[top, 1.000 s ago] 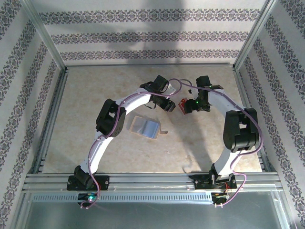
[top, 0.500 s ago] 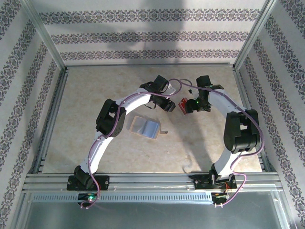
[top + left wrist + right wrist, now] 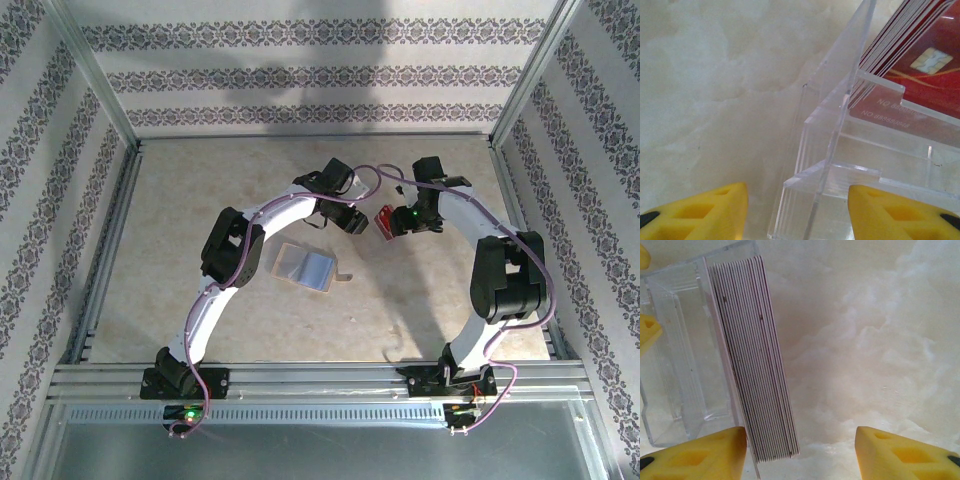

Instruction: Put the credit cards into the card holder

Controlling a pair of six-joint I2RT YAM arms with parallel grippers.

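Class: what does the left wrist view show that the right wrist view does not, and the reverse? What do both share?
Left wrist: the red face of the credit cards, with a gold chip and lettering. Right wrist: the stack's thin edges. Both: the cards in a clear stand on the pale table.

Bright, even overhead light, soft arm shadows on the table [image 3: 180, 240], wrist views washed out, slightly blurred.

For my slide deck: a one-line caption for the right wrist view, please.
Open right gripper facing a stack of cards, edge-on, in a clear stand on a pale table.
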